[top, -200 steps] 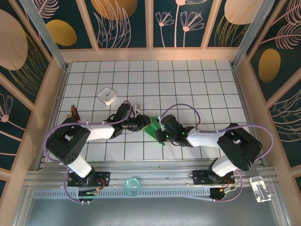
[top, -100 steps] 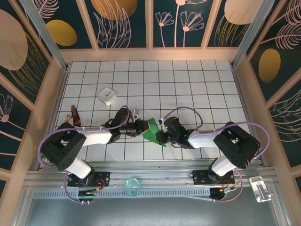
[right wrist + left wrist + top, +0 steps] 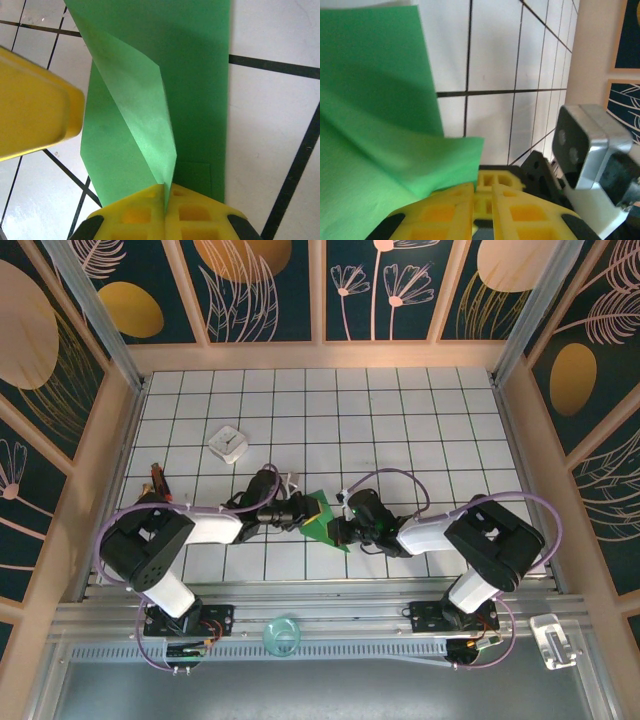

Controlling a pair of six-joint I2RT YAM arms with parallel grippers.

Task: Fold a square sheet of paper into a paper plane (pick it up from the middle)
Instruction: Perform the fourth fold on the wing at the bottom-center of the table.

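Green paper [image 3: 200, 75] sits well apart from the white box [image 3: 229, 443], off toward the near edge and to the box's right, w/ both arms meeting over it. It's partly folded: one flap stands up, twisted to a point, the rest flat on the tiles.

Right gripper [image 3: 166, 187], on the side of the paper away from the box, is pinched tight on the point of that raised flap. The paper runs straight in between its fingers.

Left gripper [image 3: 490, 187], box side of the paper, has its fingers still slightly apart. A paper edge laps over one finger, but I can't tell if any of it is actually nipped.

My worries:
- Two grips this close on thin paper. If the arms pull apart or twist against each other, it prob. tears at the pinch.
- The flap is skewed. Press it flat like this and the crease lands crooked, so a lopsided plane.
- If the left has no real hold, the sheet can swing round the right's pinch and lose its line.
- Dragging it over the tiles could crumple the flat part.
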